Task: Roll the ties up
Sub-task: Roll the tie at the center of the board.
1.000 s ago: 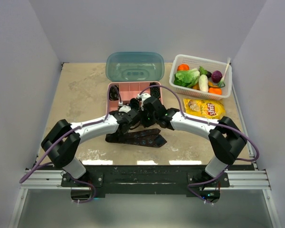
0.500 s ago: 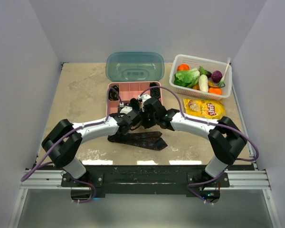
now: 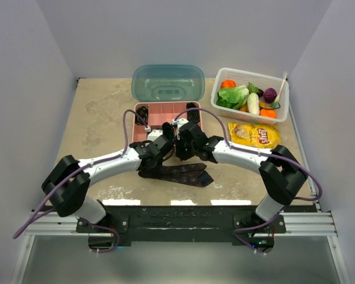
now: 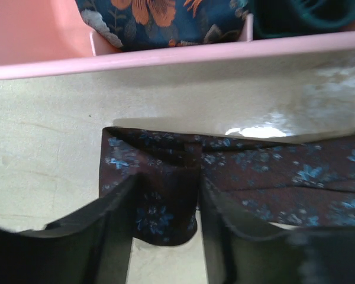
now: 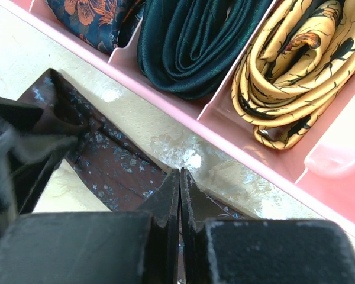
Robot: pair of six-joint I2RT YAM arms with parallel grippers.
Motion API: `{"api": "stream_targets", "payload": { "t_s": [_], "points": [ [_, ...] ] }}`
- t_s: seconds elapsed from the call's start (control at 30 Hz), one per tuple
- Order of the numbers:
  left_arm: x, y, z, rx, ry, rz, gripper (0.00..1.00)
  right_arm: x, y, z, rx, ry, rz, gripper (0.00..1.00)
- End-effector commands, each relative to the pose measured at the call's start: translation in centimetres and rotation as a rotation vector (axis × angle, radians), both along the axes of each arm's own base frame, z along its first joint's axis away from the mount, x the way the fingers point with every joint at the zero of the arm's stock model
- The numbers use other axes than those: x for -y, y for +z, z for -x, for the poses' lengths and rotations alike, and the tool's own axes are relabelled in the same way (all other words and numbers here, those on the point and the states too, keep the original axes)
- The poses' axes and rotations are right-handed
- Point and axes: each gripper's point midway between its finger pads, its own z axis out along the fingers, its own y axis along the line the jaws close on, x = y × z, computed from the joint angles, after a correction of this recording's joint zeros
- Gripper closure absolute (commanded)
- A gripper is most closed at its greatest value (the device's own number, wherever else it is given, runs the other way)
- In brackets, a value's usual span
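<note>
As the tie (image 4: 272,177) looked limp and slippery, its folded end seemed best for pinching. The left end effector (image 4: 167,198) stood parted astride that fold; the right end effector (image 5: 179,177) was clenched empty.

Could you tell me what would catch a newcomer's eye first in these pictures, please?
In the middle, a dark maroon tie lies before an open pink box, the left gripper straddling its folded end and the right gripper shut over it. The box holds rolled ties, a gold one and a dark green one among them. A basket of bright vegetables stands at the far right.
</note>
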Motion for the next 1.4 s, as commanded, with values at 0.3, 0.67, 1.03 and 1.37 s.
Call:
{"api": "stream_targets", "payload": {
  "t_s": [0.3, 0.67, 1.03, 1.37],
  "points": [
    [1.4, 7.6, -1.0, 0.178, 0.041, 0.237, 0.21, -2.6, 5.0, -0.3, 0.053, 0.064, -0.148, 1.0],
    [-4.1, 9.3, -2.4, 0.229, 0.12, 0.429, 0.08, -9.3, 7.5, 2.6, 0.061, 0.242, -0.237, 1.0],
    [-6.6, 7.6, -2.5, 0.161, 0.128, 0.795, 0.06, -12.6, 5.0, 4.1, 0.011, 0.31, -0.227, 1.0],
    [-6.0, 3.6, -1.4, 0.083, 0.121, 0.867, 0.06, -11.3, 0.8, 4.3, -0.029, 0.294, -0.142, 1.0]
  ]
}}
